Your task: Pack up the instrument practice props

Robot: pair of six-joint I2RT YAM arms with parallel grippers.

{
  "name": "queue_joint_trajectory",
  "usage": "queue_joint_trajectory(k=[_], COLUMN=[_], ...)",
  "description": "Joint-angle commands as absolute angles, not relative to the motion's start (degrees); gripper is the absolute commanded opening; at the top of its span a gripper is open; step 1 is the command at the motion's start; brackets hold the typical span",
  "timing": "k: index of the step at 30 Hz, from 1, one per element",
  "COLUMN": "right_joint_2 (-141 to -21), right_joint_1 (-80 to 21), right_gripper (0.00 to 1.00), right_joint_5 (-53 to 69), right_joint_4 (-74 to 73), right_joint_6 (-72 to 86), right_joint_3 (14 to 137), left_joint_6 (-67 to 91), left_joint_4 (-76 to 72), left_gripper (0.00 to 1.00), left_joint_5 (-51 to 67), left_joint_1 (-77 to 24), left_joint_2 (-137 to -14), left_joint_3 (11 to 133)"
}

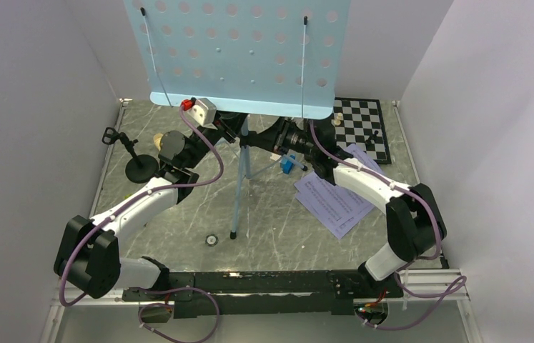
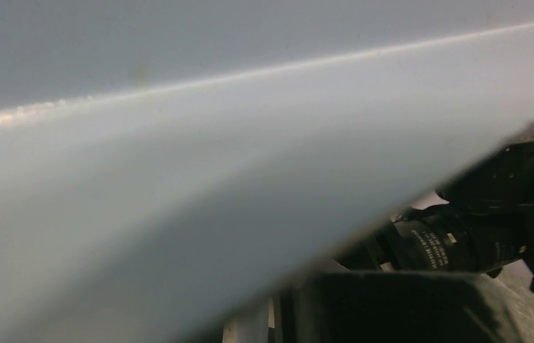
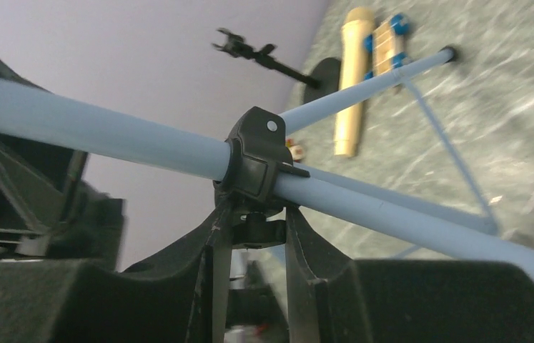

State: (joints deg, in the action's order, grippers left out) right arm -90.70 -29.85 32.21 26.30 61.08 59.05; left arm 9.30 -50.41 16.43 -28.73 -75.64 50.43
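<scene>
The light-blue music stand's perforated desk [image 1: 239, 50] fills the top of the overhead view; its pole [image 1: 244, 153] runs down to the tripod legs [image 1: 236, 214]. My right gripper [image 3: 256, 214] is shut on the black knob [image 3: 258, 230] under the pole's black collar [image 3: 253, 161]; from above it sits at the pole's right [image 1: 282, 136]. My left gripper [image 1: 229, 130] is at the pole's left under the desk; the desk's underside [image 2: 178, 179] blocks its wrist view. Lavender pages [image 1: 335, 196] lie right. The tan microphone [image 3: 349, 78] and black mic stand [image 1: 135, 164] lie left.
A chessboard [image 1: 362, 125] with pieces lies at the back right. A small blue block [image 1: 287, 165] sits by the right wrist. A wooden toy car with blue wheels [image 3: 389, 39] lies beside the microphone. White walls close in both sides.
</scene>
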Motion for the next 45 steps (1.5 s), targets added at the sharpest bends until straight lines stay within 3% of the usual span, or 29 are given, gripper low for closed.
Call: queue_joint_trajectory(k=[1, 3, 5, 7, 9, 11, 15, 18, 21, 28, 32, 35, 39, 45], right_joint_2=[-87.21, -86.86, -87.36, -87.67, -87.79, -87.98, -89.57, -90.31, -91.55, -92.38, -89.74, -85.92, -81.98, -82.62], right_joint_1=[-34.49, -34.91, -32.89, -31.54, -31.09, -30.77, -30.65, -30.49, -30.16, -29.58, -29.75, -31.08, -34.23, -37.83], right_gripper=[0.0, 0.0, 0.03, 0.35, 0.53, 0.6, 0.64, 0.61, 0.5, 0.0, 0.0, 0.0, 0.0, 0.0], right_joint_5=[18.69, 15.85, 21.44, 26.05, 28.43, 30.54, 34.59, 35.8, 37.51, 37.39, 33.57, 24.22, 10.57, -1.21], right_joint_4=[9.67, 7.8, 8.42, 12.67, 16.06, 19.34, 25.1, 30.84, 36.02, 37.15, 29.17, 23.55, 24.92, 27.98], right_joint_6=[31.41, 29.13, 33.88, 39.87, 44.76, 49.0, 57.15, 62.43, 67.13, 67.47, 55.72, 39.53, 17.22, -0.31], right_joint_3=[65.38, 65.44, 64.89, 62.94, 61.54, 60.6, 60.5, 59.34, 58.97, 58.89, 59.14, 57.28, 52.11, 49.13], left_joint_6=[9.47, 9.36, 9.23, 9.31, 9.24, 9.16, 8.8, 9.1, 9.15, 8.94, 8.99, 9.56, 10.3, 10.97], left_joint_4=[-43.45, -43.33, -43.42, -43.64, -43.76, -43.75, -43.48, -43.51, -43.68, -43.34, -43.07, -43.15, -43.55, -43.86], left_gripper=[0.0, 0.0, 0.0, 0.0, 0.0, 0.0, 0.0, 0.0, 0.0, 0.0, 0.0, 0.0, 0.0, 0.0], left_joint_5=[18.5, 18.59, 18.55, 18.53, 18.55, 18.48, 18.47, 18.54, 18.62, 18.65, 18.77, 19.01, 18.9, 18.97], left_joint_1=[-29.71, -29.71, -29.73, -29.71, -29.76, -29.71, -29.7, -29.71, -29.79, -29.88, -29.88, -29.88, -29.97, -30.04], left_joint_2=[-76.95, -76.77, -76.73, -76.74, -76.61, -76.45, -76.37, -76.38, -76.38, -76.18, -76.23, -76.35, -76.59, -77.08], left_joint_3=[49.48, 49.35, 49.24, 49.14, 49.05, 48.91, 49.04, 49.15, 49.13, 49.04, 49.04, 49.02, 48.72, 48.52])
